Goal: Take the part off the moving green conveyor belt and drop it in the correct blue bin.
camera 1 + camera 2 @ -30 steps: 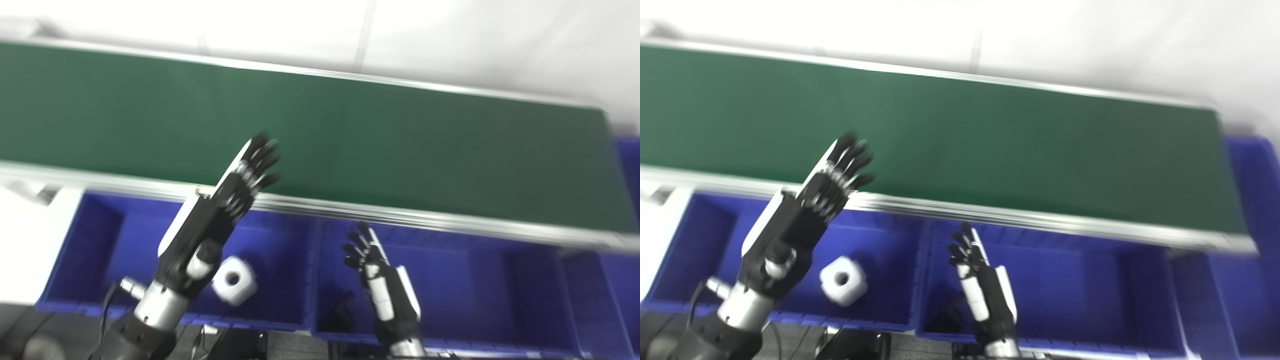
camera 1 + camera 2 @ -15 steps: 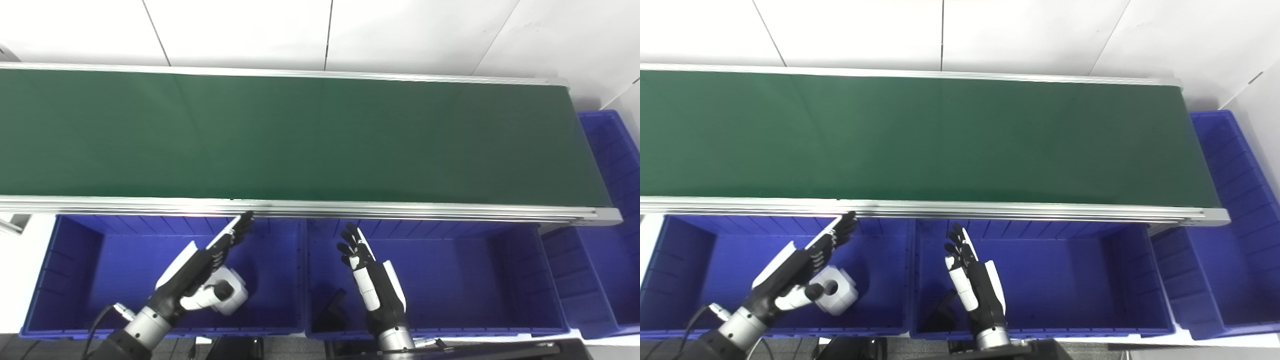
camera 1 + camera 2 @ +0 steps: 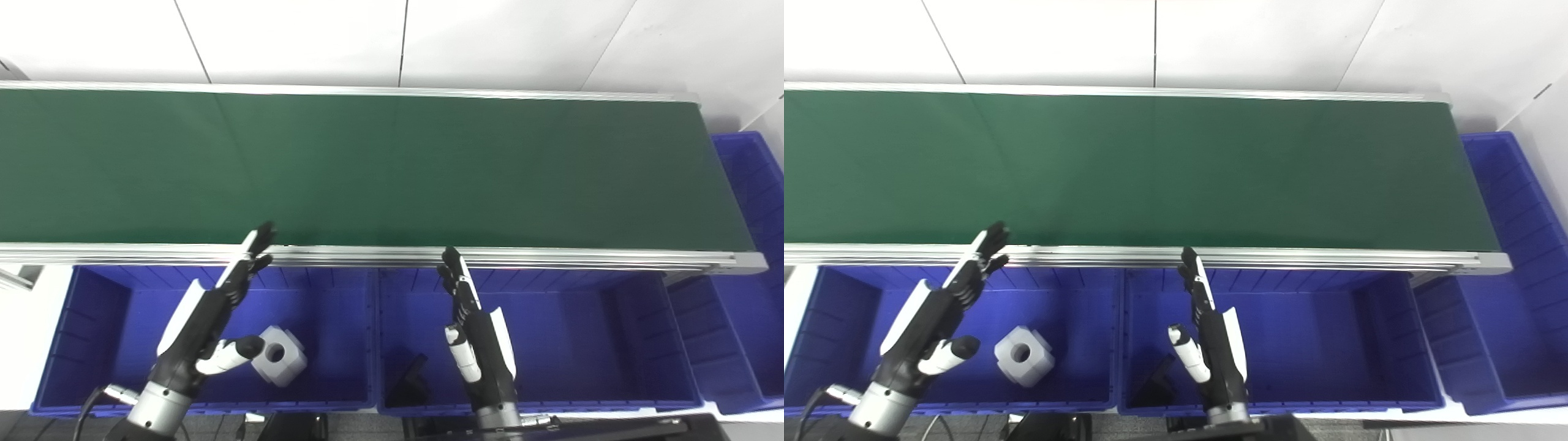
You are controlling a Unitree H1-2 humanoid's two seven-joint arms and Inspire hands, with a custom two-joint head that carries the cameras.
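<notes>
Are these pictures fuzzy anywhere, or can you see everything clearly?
Left eye view: sharp all over; the white part and left robot hand have crisp edges. Right eye view: just as sharp; the green belt looks evenly lit, and the black part sits in dim shadow.

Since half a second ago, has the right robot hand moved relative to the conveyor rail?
Yes. The right robot hand has risen toward the belt: its fingertips now reach the conveyor's near aluminium rail, where before they stopped short of it, over the middle blue bin.
</notes>
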